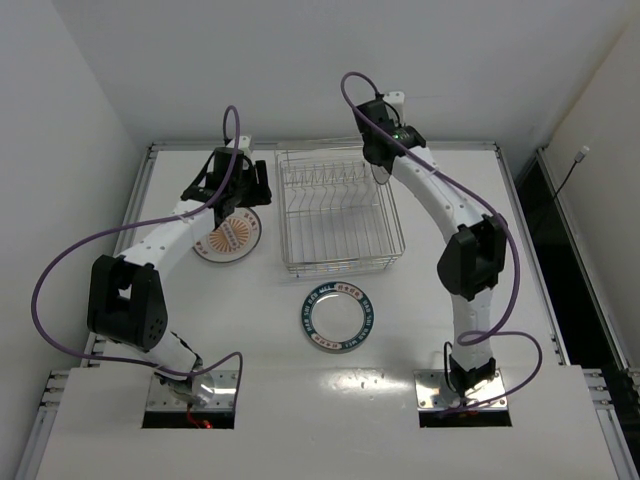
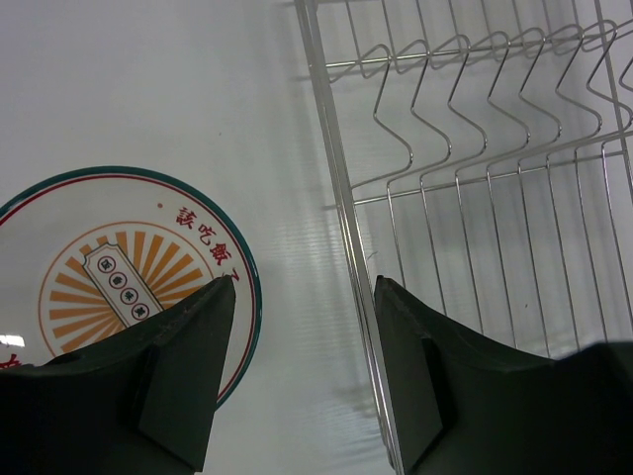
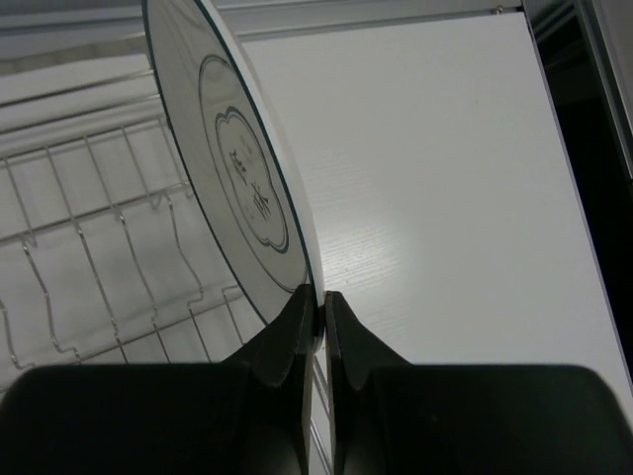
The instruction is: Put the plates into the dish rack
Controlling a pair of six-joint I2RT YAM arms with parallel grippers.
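The right gripper (image 3: 316, 297) pinches the rim of the printed white round plate (image 3: 237, 188), upright over the far right of the silver wire dish rack (image 1: 342, 262), while the left gripper (image 2: 302, 327) hangs spread at the rack's left wall, partly over the orange-sunburst plate (image 2: 109, 267).

Top view: high and behind, looking down on the whole counter (image 1: 250, 330). Wrist views: close, looking past the left fingers (image 2: 188, 386) and right fingers (image 3: 282, 366); all three views share the rack (image 1: 342, 262).

White table (image 1: 250, 330), dish rack (image 1: 340, 210) at back, sunburst plate (image 1: 232, 238) left of it, teal-rimmed plate (image 1: 337, 317) in front
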